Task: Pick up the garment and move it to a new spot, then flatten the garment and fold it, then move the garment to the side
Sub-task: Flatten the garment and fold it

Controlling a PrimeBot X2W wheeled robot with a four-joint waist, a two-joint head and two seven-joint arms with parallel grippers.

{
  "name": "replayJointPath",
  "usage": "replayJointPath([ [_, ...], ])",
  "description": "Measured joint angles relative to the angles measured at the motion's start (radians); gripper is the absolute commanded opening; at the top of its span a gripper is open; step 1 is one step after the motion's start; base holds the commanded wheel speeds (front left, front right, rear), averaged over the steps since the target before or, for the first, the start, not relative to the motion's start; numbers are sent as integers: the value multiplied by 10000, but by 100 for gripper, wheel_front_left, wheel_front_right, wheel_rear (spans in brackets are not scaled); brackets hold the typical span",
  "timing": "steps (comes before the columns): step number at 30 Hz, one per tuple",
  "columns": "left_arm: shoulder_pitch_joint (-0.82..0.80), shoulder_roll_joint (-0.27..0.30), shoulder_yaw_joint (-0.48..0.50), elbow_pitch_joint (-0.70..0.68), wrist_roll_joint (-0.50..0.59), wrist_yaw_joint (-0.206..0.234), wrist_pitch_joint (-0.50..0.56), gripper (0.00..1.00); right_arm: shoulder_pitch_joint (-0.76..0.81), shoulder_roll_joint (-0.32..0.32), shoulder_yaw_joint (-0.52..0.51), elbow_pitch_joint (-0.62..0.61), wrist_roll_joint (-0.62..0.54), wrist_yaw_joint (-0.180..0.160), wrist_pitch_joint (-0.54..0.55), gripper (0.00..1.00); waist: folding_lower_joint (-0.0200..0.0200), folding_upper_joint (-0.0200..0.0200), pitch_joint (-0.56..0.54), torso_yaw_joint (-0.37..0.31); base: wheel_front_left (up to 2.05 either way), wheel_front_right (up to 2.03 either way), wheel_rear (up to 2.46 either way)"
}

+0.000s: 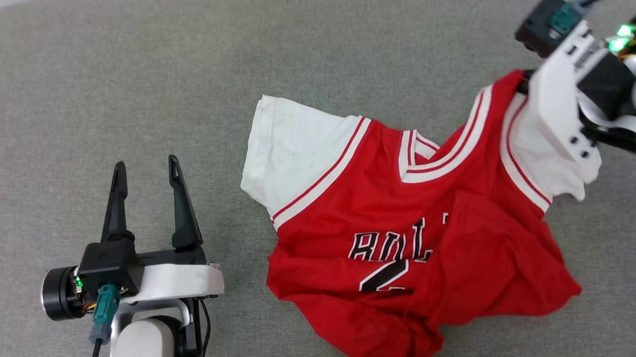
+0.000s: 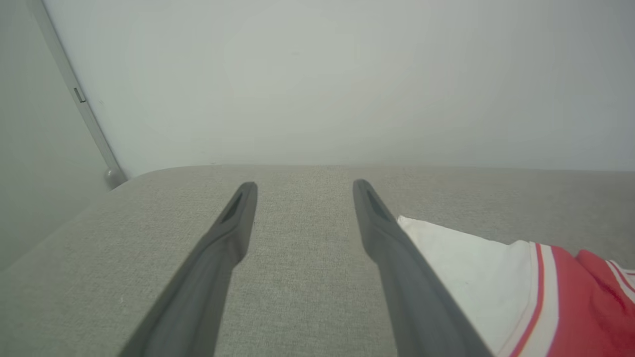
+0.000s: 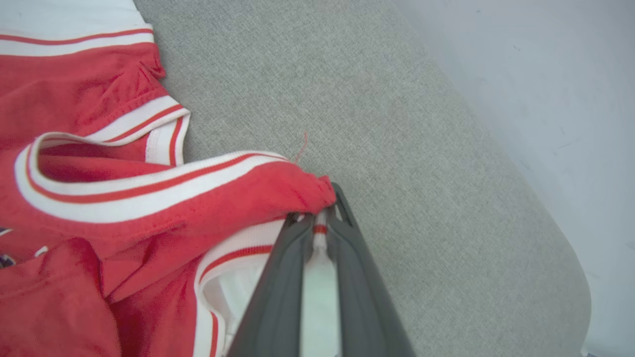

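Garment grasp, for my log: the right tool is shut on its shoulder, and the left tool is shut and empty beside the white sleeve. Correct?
No: the left tool is open, not shut, as the left wrist view shows. It is empty beside the white sleeve, and the right tool is shut on the garment at the shoulder.

Across the chest of the red basketball jersey with white short sleeves and red-white striped trim (image 1: 383, 197), black white-outlined block letters (image 1: 390, 245) read "BULL", wrinkled toward the end, then only a sliver of a further letter before a fold of the red cloth covers the rest. Below them stands the lower part of a black white-outlined numeral "2" (image 1: 384, 277), its upper half lost in a crease
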Motion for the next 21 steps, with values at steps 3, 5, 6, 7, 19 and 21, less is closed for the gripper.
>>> replayJointPath([
  [3,-181,2,-184,48,-59,-2,0,100,11,1049,35,1411,15,0,-48,0,1,0,354,52,0,0,0],
  [5,-345,-15,-251,35,-69,8,0,100,342,1638,130,2169,21,0,-102,0,0,0,541,112,0,0,0],
  [6,-373,-13,-247,23,-71,33,0,100,493,1894,171,2452,-61,0,-100,0,1,0,619,131,0,0,0],
  [7,-376,-8,-232,27,-71,42,0,100,602,2113,178,2635,-171,-10,-117,0,0,0,684,140,0,0,0],
  [19,-382,-10,-132,211,-40,81,0,100,706,1862,272,2792,267,-2,-1896,100,0,0,404,-189,0,0,0],
  [21,-305,-12,-144,228,-40,84,0,100,567,1396,288,2318,460,0,-2238,100,0,0,237,-226,0,0,0],
])
